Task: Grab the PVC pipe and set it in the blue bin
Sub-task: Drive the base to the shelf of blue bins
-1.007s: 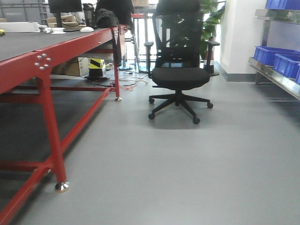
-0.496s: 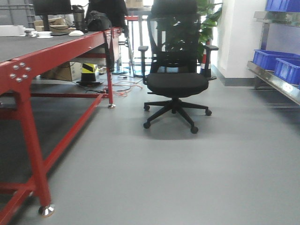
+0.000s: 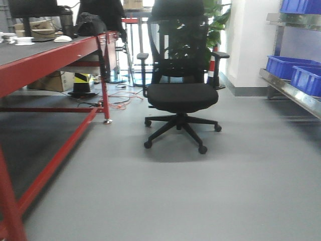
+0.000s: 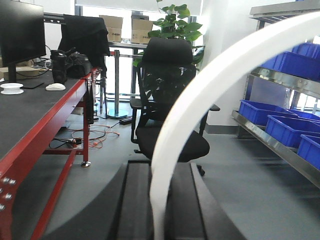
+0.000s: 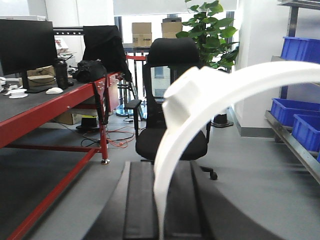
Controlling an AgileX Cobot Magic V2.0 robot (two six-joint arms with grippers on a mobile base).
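- 2 shifts on the front view since a moment back: office chair is nearer and the near red table leg's foot has left the frame, so the base is driving forward.
- Not yet at the blue bins on the shelf.
- PVC pipe rides in the right gripper, jaws narrow on its foot.
- Its long axis runs from bottom centre to upper right, hollow side down-right.
- The left gripper likewise pinches a plainer white arc.

A black mesh office chair stands on the grey floor. Left of the chair runs a red-framed table. Behind the chair rises a leafy green plant, and orange cables lie to its left.
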